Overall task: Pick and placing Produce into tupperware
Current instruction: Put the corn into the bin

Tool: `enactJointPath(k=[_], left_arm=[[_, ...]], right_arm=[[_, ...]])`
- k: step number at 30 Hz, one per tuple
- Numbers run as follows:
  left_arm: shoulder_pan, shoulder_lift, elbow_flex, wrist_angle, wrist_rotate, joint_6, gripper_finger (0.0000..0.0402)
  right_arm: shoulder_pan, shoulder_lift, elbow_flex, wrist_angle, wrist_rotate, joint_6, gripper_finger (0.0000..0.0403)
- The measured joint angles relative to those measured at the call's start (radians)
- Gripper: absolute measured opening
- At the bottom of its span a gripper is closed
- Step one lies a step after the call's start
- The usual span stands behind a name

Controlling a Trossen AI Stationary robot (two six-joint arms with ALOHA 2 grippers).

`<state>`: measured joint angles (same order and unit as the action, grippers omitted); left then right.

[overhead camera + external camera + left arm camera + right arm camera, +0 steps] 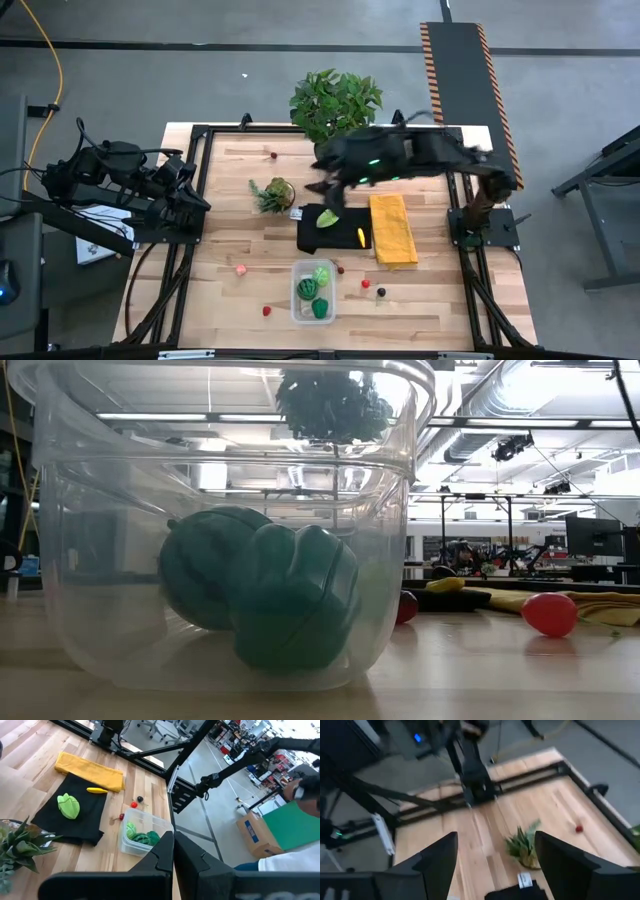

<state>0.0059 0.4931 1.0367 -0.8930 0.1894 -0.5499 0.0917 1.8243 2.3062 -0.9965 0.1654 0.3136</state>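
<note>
Lime-green leafy veg (328,219) on black cloth (334,228) below my right gripper (496,865): open, empty; misaligned descent risks snagging cloth.

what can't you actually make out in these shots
- High view: the right gripper is motion-blurred above the black cloth, so its height over the table is unclear.
- Low view: the clear plastic rectangular container fills about the left two-thirds of the frame, hiding most of the table; its wall blurs the dark green toy vegetables inside.
- Left wrist view: the left gripper is cut off by the bottom edge.
- High view: the small red pieces are too small to identify.
</note>
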Motion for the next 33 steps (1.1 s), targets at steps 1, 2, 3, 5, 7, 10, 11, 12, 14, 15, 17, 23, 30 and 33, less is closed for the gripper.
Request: enactJointPath(k=[1, 2, 3, 5, 7, 10, 11, 12, 14, 15, 17, 23, 30, 33], left_arm=[[0.000, 0.000, 0.000, 0.000, -0.005, 0.000, 0.0001], [0.000, 0.000, 0.000, 0.000, -0.012, 0.000, 0.0001], [0.000, 0.000, 0.000, 0.000, -0.018, 0.000, 0.0001], [0.000, 0.000, 0.000, 0.001, -0.023, 0.000, 0.0001], [0.000, 0.000, 0.000, 0.001, -0.026, 0.000, 0.0001], [0.000, 0.000, 0.000, 0.002, -0.034, 0.000, 0.0001], [0.000, 0.000, 0.000, 0.002, -0.039, -0.001, 0.0001], [0.000, 0.000, 0.000, 0.002, -0.045, -0.004, 0.0001], [0.000, 0.000, 0.000, 0.003, -0.051, -0.004, 0.0001], [0.000, 0.000, 0.000, 0.004, -0.052, -0.004, 0.0001], [0.000, 0.000, 0.000, 0.006, -0.052, -0.007, 0.0001], [0.000, 0.000, 0.000, 0.007, -0.080, -0.033, 0.0001], [0.000, 0.000, 0.000, 0.005, -0.154, -0.086, 0.0001], [0.000, 0.000, 0.000, 0.004, -0.190, -0.108, 0.0001]], right_arm=[[0.000, -0.024, 0.000, 0.002, 0.010, -0.005, 0.0253], [0.001, -0.052, 0.000, 0.007, 0.026, -0.015, 0.0253], [0.007, -0.078, 0.000, 0.002, 0.052, -0.026, 0.0253], [0.022, -0.122, 0.002, -0.009, 0.117, -0.038, 0.0253], [0.040, -0.157, -0.011, -0.035, 0.174, -0.037, 0.0253], [0.062, -0.226, -0.127, -0.015, 0.208, -0.015, 0.0253], [0.068, -0.254, -0.191, 0.009, 0.214, -0.001, 0.0253], [0.070, -0.286, -0.266, 0.048, 0.217, 0.011, 0.0253], [0.074, -0.361, -0.432, 0.153, 0.217, 0.038, 0.0253], [0.074, -0.402, -0.517, 0.223, 0.217, 0.049, 0.0253], [0.074, -0.488, -0.684, 0.373, 0.210, 0.073, 0.0253], [0.075, -0.697, -1.069, 0.573, 0.194, 0.227, 0.0254], [0.072, -0.829, -1.382, 0.530, 0.147, 0.537, 0.0254], [0.072, -0.827, -1.455, 0.524, 0.061, 0.621, 0.0254]])
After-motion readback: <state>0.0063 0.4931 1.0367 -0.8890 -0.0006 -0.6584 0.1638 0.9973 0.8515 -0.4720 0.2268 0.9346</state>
